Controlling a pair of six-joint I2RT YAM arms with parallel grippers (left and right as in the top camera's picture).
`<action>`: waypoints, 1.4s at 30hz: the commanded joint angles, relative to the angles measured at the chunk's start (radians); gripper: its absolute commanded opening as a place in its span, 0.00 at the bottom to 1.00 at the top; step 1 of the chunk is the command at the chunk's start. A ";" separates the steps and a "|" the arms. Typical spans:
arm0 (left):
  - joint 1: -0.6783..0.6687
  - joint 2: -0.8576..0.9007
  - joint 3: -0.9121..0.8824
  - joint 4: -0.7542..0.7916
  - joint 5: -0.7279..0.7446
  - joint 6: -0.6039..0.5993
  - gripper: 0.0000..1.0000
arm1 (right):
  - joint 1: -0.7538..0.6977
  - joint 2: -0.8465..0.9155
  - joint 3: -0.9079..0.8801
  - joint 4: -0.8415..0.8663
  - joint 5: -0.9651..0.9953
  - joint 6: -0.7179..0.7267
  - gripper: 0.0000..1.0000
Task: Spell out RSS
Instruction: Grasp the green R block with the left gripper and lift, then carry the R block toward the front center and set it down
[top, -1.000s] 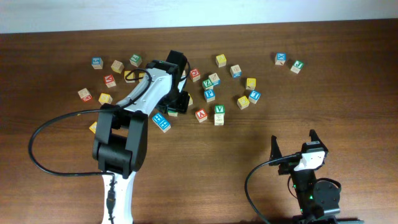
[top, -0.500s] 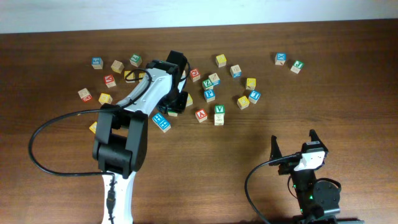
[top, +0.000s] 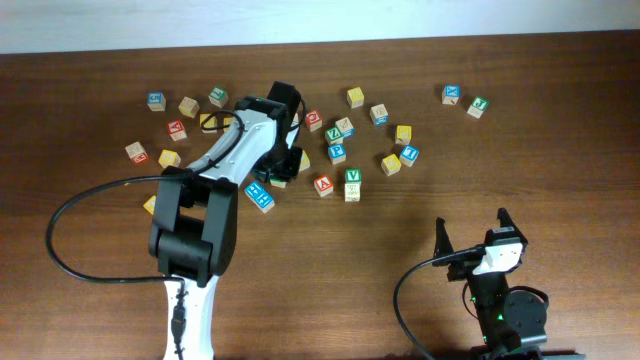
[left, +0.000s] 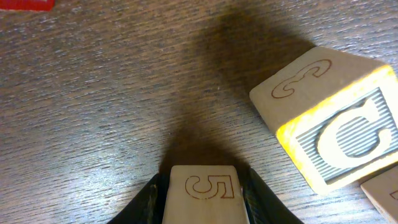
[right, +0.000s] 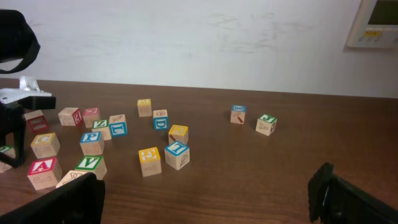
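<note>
My left gripper (top: 284, 166) is low over the table among the scattered letter blocks. It is shut on a plain wooden block (left: 202, 193) whose upper face bears an engraved outline like an S or a 5. That block rests on or just above the wood. A yellow C block (left: 336, 137) lies just right of it, apart from the fingers. My right gripper (top: 470, 236) is open and empty near the front right of the table; its fingers frame the right wrist view (right: 205, 199).
Loose blocks lie scattered across the back half of the table: a blue block (top: 260, 197), a red A (top: 323, 185), a green V (top: 352, 176), a yellow and a blue block (top: 399, 160), and a pair at the far right (top: 465, 100). The left arm's cable (top: 60, 225) loops left.
The left gripper has closed on its block. The right arm has not moved.
</note>
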 joint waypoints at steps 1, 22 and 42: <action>0.002 0.020 -0.008 -0.006 -0.008 0.001 0.32 | -0.008 -0.007 -0.005 -0.007 0.009 0.008 0.98; 0.002 0.019 0.190 -0.209 0.058 -0.026 0.25 | -0.008 -0.007 -0.005 -0.007 0.009 0.008 0.98; 0.002 -0.498 0.453 -0.665 0.073 -0.048 0.23 | -0.008 -0.007 -0.005 -0.007 0.009 0.008 0.98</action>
